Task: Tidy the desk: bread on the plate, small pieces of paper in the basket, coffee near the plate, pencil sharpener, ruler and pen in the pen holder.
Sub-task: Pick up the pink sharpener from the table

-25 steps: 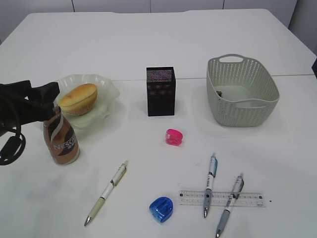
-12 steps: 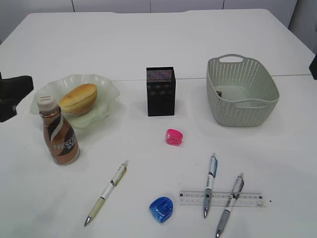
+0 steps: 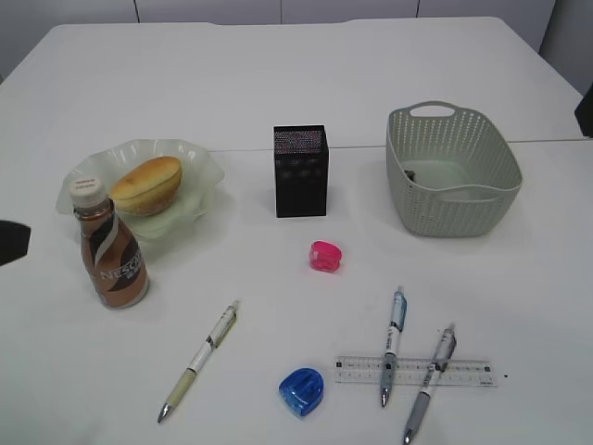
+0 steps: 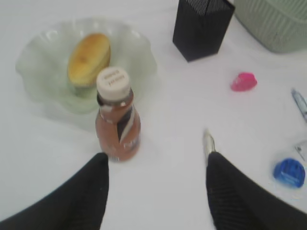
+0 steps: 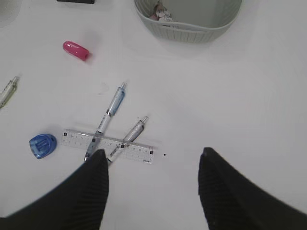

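Observation:
The bread (image 3: 145, 184) lies on the plate (image 3: 199, 159). The coffee (image 3: 111, 255) stands upright right in front of the plate. My left gripper (image 4: 156, 160) is open and empty, drawn back from the coffee (image 4: 117, 115); only a dark tip (image 3: 9, 241) shows at the exterior view's left edge. The pen holder (image 3: 300, 171) stands mid-desk. Two pens (image 5: 110, 112) cross the ruler (image 5: 139, 152), just beyond my open, empty right gripper (image 5: 153, 155). A third pen (image 3: 199, 360) lies alone. Small pieces of paper (image 5: 160, 10) sit in the basket (image 3: 482, 139).
A pink pencil sharpener (image 3: 325, 256) lies in front of the pen holder and a blue one (image 3: 301, 390) near the front edge, left of the ruler (image 3: 468, 372). A thin seam crosses the desk (image 3: 278, 83) behind the plate and basket.
My left arm has let go of the coffee's cap and pulled back left, almost out of the exterior view. The bottle stands alone where it was. Nothing else moved.

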`<action>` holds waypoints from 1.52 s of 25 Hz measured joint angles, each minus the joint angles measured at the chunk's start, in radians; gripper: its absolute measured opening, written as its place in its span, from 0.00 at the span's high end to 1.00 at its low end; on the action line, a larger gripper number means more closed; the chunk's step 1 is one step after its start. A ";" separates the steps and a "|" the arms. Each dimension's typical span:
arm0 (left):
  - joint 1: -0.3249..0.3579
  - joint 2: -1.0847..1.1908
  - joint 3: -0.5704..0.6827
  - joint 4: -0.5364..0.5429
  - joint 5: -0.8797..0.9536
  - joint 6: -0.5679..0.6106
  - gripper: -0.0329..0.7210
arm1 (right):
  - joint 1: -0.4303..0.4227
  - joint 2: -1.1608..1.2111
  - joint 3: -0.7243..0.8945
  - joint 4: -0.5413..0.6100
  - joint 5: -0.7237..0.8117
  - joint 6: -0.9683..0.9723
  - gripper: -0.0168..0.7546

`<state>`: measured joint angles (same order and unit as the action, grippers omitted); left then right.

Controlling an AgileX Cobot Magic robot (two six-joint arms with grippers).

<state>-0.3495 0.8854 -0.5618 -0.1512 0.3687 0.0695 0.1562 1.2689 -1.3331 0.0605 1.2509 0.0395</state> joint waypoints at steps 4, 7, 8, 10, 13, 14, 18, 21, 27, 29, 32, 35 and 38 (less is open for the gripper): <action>0.000 0.000 -0.076 0.068 0.256 -0.092 0.34 | 0.000 -0.026 0.000 0.015 0.000 0.009 0.37; -0.001 0.000 -0.149 0.224 0.466 -0.275 0.34 | 0.000 -0.032 0.000 0.056 0.000 0.011 0.37; -0.001 0.000 -0.171 0.284 0.553 -0.346 0.34 | 0.000 -0.032 0.000 0.068 0.000 0.012 0.37; -0.001 0.002 -0.220 0.367 0.710 -0.445 0.34 | 0.000 -0.032 0.000 0.089 0.000 0.013 0.37; -0.001 0.011 -0.258 0.380 0.839 -0.491 0.34 | 0.000 -0.034 0.000 0.094 0.002 0.033 0.37; -0.001 0.013 -0.260 0.364 0.851 -0.495 0.34 | 0.000 -0.038 0.000 0.087 0.002 0.042 0.37; -0.001 0.020 -0.261 0.183 0.860 -0.490 0.34 | 0.000 -0.069 0.045 0.050 0.002 0.068 0.37; -0.001 0.026 -0.261 0.016 0.864 -0.441 0.34 | 0.000 -0.093 0.125 0.046 0.002 0.076 0.37; -0.001 0.026 -0.261 -0.093 0.866 -0.385 0.34 | 0.017 -0.133 0.259 0.044 0.002 0.082 0.37; -0.001 0.026 -0.261 -0.085 0.868 -0.380 0.34 | 0.019 -0.133 0.268 0.059 0.002 0.083 0.37; -0.001 0.026 -0.261 -0.071 0.868 -0.380 0.34 | 0.019 -0.124 0.268 0.078 0.002 0.081 0.37; -0.001 0.026 -0.261 -0.067 0.868 -0.380 0.34 | 0.025 -0.087 0.268 0.085 -0.005 0.039 0.37; -0.001 0.026 -0.261 -0.066 0.868 -0.378 0.34 | 0.054 -0.037 0.268 0.089 -0.056 -0.053 0.37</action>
<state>-0.3501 0.9119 -0.8225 -0.2176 1.2362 -0.3085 0.2103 1.2320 -1.0650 0.1492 1.1944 -0.0140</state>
